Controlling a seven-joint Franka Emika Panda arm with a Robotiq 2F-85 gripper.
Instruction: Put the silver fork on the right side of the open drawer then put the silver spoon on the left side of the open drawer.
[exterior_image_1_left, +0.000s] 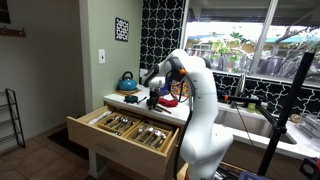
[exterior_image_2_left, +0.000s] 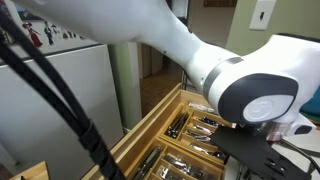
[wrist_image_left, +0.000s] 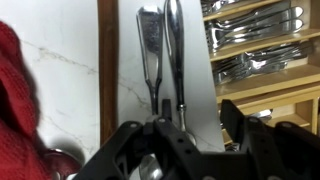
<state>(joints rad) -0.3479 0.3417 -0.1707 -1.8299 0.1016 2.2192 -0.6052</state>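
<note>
Two silver utensils lie side by side on the white countertop in the wrist view, handles running up and down: one (wrist_image_left: 150, 60) on the left, one (wrist_image_left: 174, 60) on the right. I cannot tell which is the fork and which the spoon. My gripper (wrist_image_left: 195, 140) is open just above them, its dark fingers either side of the right utensil's lower end. The open drawer (wrist_image_left: 252, 48) of light wood lies to the right, its compartments full of cutlery. It also shows in both exterior views (exterior_image_1_left: 115, 140) (exterior_image_2_left: 150, 135). In an exterior view the gripper (exterior_image_1_left: 155, 96) hangs over the counter behind the drawer.
A red cloth (wrist_image_left: 15, 90) lies left of the utensils, beyond a wooden strip (wrist_image_left: 108, 70). A blue kettle (exterior_image_1_left: 127, 81) stands at the back of the counter. A sink counter and a black stand (exterior_image_1_left: 290, 110) are beside the robot. A refrigerator (exterior_image_2_left: 70, 95) stands by the drawer.
</note>
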